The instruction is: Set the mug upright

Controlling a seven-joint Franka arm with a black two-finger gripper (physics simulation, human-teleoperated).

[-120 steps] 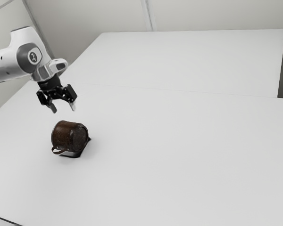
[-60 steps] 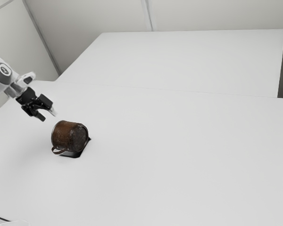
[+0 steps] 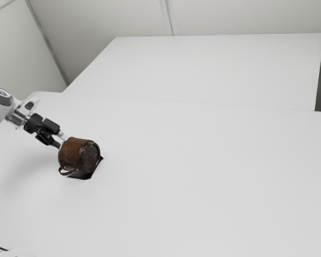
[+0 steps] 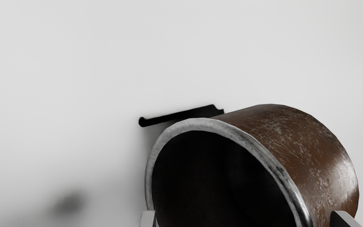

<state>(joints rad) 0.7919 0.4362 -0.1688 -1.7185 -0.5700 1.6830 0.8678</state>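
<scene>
The brown, worn metal mug (image 3: pixel 77 154) lies on its side in the exterior view, its base facing that view's right and its handle low at the near side. My gripper (image 3: pixel 62 141) reaches down from the exterior view's left, with its tips at the mug's mouth end. In the wrist view, the mug (image 4: pixel 314 151) shows its pale rim and dark inside. The gripper (image 4: pixel 245 218) is open there, one fingertip by the rim and the other beside the outer wall. Contact cannot be told.
A flat black piece (image 3: pixel 84 175), perhaps a shadow, shows under and beside the mug on the white table (image 3: pixel 203 176). A raised white panel (image 3: pixel 219 69) stands at the back. A dark thin line crosses the near left corner in the exterior view.
The arm first swung toward the exterior view's left and tilted, then came down and forward to the mug's mouth. The mug has stayed where it was.
</scene>
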